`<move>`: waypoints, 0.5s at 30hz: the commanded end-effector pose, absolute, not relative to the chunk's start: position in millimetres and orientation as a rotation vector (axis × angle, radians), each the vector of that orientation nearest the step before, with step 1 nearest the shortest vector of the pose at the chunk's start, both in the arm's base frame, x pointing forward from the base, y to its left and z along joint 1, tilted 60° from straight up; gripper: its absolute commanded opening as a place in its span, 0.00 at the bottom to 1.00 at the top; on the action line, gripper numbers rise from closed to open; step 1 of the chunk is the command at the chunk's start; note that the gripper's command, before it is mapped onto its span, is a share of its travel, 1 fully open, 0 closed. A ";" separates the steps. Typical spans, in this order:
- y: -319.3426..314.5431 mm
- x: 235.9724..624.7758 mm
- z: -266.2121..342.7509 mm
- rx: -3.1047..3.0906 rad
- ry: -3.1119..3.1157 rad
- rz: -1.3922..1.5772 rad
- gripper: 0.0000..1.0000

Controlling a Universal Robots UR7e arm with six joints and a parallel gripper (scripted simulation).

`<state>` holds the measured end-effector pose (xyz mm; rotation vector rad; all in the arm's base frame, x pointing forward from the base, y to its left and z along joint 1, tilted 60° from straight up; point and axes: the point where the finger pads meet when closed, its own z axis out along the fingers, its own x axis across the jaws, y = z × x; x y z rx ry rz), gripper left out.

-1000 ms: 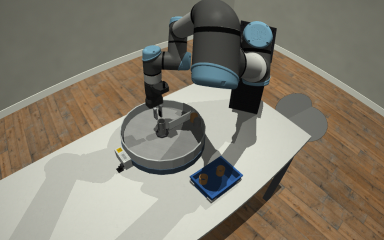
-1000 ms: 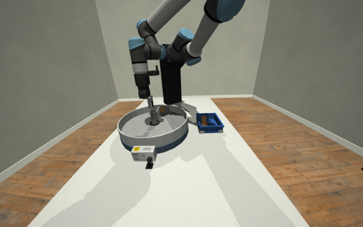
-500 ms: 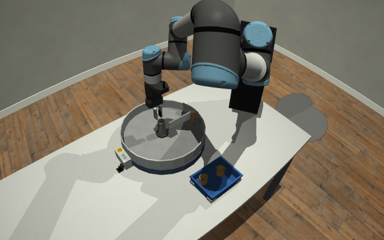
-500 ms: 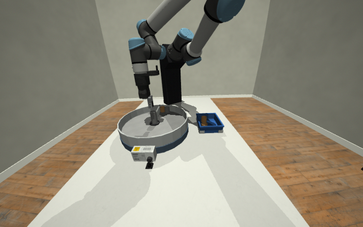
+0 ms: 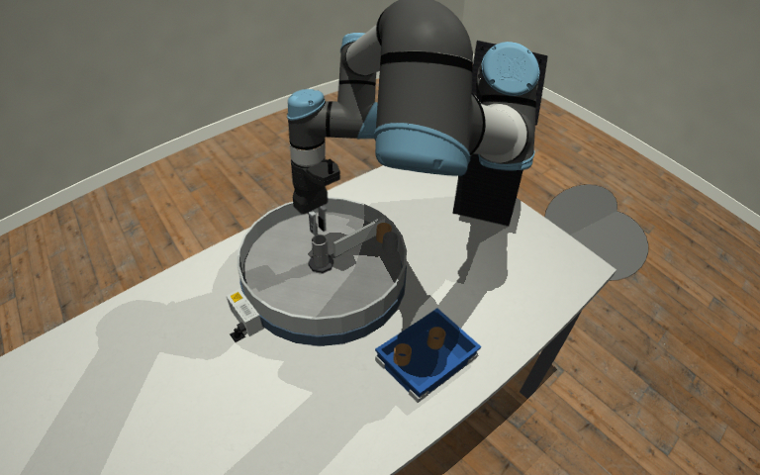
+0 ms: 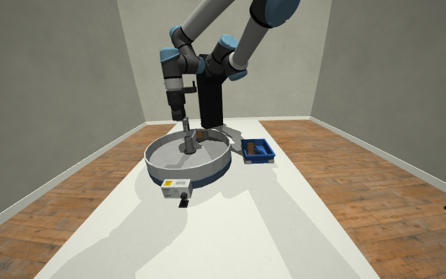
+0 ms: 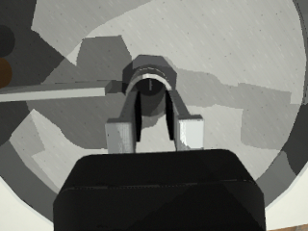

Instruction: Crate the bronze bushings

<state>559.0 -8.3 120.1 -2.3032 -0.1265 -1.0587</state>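
Your gripper hangs over turning table, near center post, fingers partly open, nothing between them. Beyond post, bronze bushing sits by rim, beside dark bushing and bar. Outside table, your blue crate holds two bronze bushings, standing apart.

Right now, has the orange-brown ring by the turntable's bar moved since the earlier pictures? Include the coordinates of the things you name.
No, not visibly: the ring [image 5: 383, 232] [image 6: 199, 133] sits in the same spot beside the bar [image 5: 355, 237] in the top view.
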 end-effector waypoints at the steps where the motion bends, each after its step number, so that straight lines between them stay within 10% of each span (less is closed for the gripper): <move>1: 2.9 537.9 95.2 -2.303 -0.122 -1.057 0.45; 15: 12.4 521.1 75.1 -2.302 -0.122 -1.055 0.45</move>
